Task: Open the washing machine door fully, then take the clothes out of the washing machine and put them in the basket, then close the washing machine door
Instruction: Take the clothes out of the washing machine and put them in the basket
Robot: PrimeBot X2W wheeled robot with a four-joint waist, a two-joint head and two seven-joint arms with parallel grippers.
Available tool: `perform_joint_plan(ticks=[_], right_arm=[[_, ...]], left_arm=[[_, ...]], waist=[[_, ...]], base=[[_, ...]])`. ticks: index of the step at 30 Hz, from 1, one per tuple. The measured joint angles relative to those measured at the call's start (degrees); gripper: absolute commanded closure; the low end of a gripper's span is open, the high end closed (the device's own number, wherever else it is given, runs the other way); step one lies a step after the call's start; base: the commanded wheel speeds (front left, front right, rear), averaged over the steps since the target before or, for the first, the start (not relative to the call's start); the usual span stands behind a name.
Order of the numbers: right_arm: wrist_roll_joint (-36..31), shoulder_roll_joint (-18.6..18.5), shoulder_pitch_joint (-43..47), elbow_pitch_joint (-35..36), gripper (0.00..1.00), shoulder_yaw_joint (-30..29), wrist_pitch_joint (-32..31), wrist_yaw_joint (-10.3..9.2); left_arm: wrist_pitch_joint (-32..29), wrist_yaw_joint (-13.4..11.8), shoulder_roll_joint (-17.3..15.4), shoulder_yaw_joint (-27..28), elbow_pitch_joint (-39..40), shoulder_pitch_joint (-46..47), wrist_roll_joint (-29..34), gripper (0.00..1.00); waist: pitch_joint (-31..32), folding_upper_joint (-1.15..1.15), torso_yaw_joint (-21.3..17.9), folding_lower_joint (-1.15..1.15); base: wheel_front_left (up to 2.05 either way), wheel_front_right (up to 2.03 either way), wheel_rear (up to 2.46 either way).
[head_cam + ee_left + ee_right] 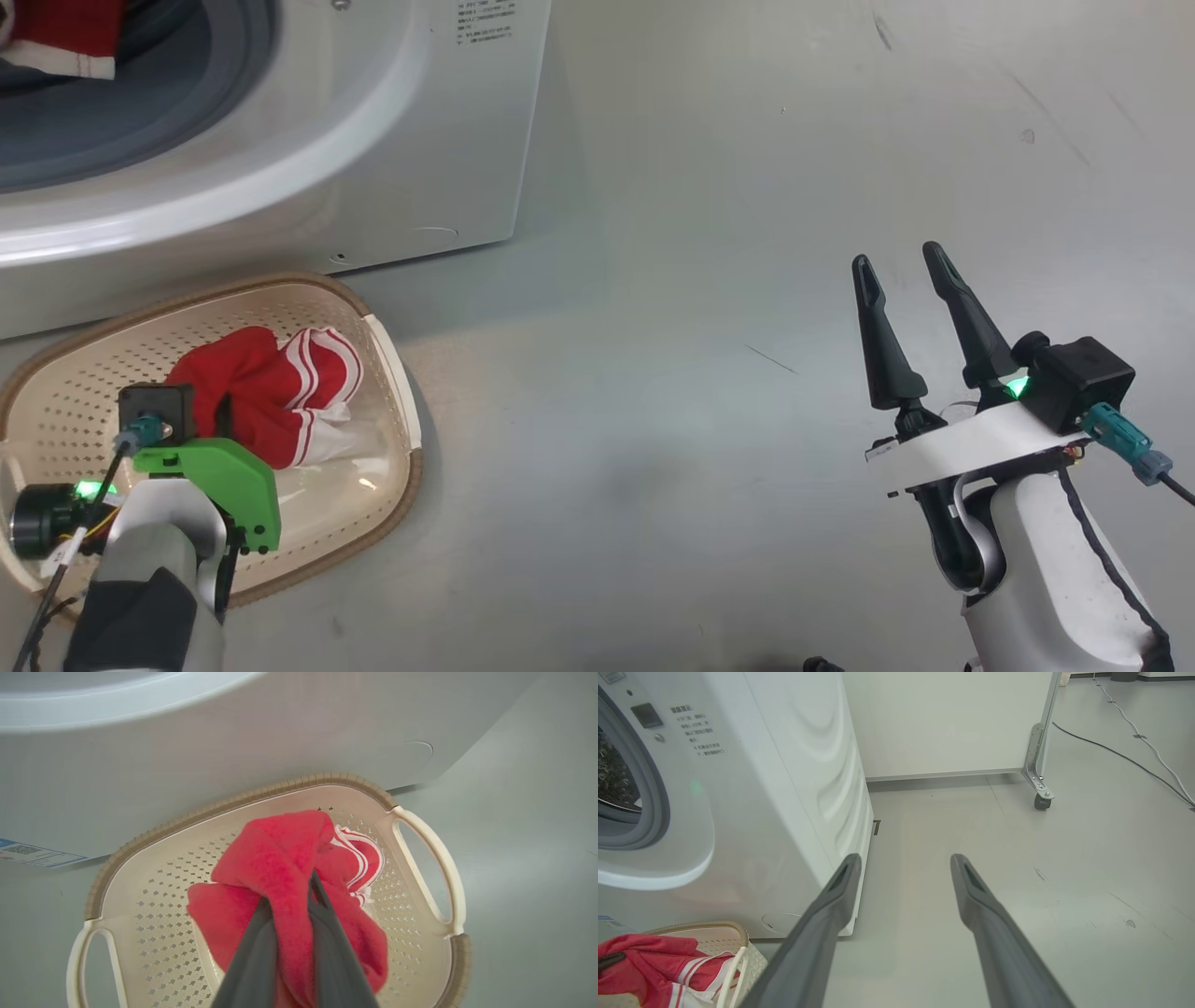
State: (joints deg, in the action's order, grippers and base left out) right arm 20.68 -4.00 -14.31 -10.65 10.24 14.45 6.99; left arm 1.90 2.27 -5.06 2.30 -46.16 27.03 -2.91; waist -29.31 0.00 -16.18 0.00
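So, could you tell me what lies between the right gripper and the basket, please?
Only bare grey floor: in the head view nothing lies between the right gripper and the basket.

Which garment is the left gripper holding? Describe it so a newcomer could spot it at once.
Start at the white washing machine; on the floor right before it sits the cream basket with a brown rim. Inside that rim is a bunched red garment with white stripes, pinched by the left gripper. The other red garment lies up in the machine's port, untouched.
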Motion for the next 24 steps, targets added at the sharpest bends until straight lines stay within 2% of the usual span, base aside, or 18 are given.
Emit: perform_joint_plan(ticks=[10,21,22,23,24], right_arm=[[0.5,0.4,-1.9,0.1,0.0,-0.3,0.0,0.0],[0.5,0.4,-2.3,-0.3,0.0,-0.8,0.0,0.0],[0.5,0.4,-2.4,-0.3,0.0,-0.8,0.0,0.0],[0.5,0.4,-2.6,-0.3,0.0,-0.8,0.0,0.0],[0.5,0.5,-2.7,-0.4,0.0,-0.8,0.0,0.0]], left_arm=[[-0.6,-1.0,-1.1,1.1,-4.2,3.3,0.0,1.0],[0.1,-1.8,-1.3,1.1,-7.7,4.8,0.0,1.0],[0.2,-2.0,-1.3,1.1,-8.0,5.0,0.0,0.92],[0.2,-2.0,-1.2,1.1,-8.2,5.2,0.0,0.65],[0.3,-2.0,-1.2,1.2,-8.6,5.3,0.0,0.12]], waist=[[-3.9,0.0,-2.2,0.0],[-4.6,0.0,-2.5,0.0],[-4.6,0.0,-2.5,0.0],[-4.6,0.0,-2.5,0.0],[-4.6,0.0,-2.4,0.0]], base=[[0.0,0.0,0.0],[0.0,0.0,0.0],[0.0,0.0,0.0],[0.0,0.0,0.0],[0.0,0.0,0.0]])
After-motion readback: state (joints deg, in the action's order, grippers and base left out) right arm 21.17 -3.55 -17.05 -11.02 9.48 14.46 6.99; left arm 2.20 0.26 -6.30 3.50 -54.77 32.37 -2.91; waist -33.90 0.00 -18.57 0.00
